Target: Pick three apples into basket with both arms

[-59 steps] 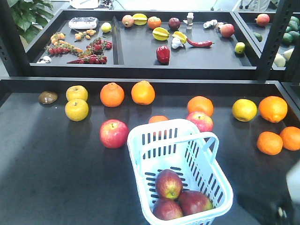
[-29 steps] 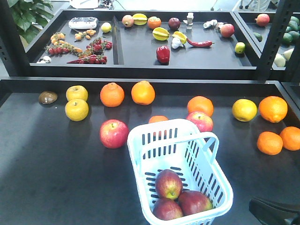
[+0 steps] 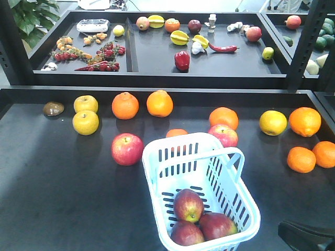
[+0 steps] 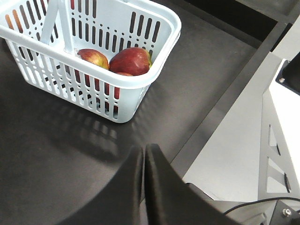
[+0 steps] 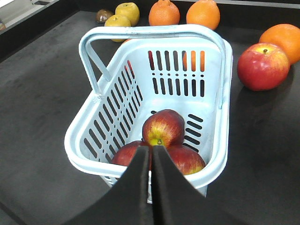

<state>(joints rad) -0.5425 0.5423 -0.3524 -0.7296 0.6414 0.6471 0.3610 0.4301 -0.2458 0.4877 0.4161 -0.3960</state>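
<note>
Three dark red apples with yellow-green streaks (image 3: pixel 200 219) lie together in the near end of the pale blue-white slotted plastic basket (image 3: pixel 157 157), touching one another; one sits on top toward the basket's middle, two lie lower against the near wall; in the right wrist view the top apple shows its stem end facing up. The basket stands on the black counter (image 3: pixel 57 188), set at an angle, its loop handle raised above the rim.

Left gripper (image 4: pixel 144 157): black fingers pressed together, nothing between them; it hangs over bare counter near the front edge, apart from the basket's corner. Right gripper (image 5: pixel 151 157): fingers likewise closed and empty, poised over bare counter to the right of the basket, tips in line with the apples. In the front view only a black piece of arm (image 3: pixel 306 236) shows at the lower right corner; probably the right arm.

Outside the basket: a red apple (image 3: pixel 126 149) to its left, another (image 3: pixel 223 135) just behind its far right corner; round oranges (image 3: pixel 142 104) and yellow fruits (image 3: pixel 85 114) are spread along the back of the counter.
</note>
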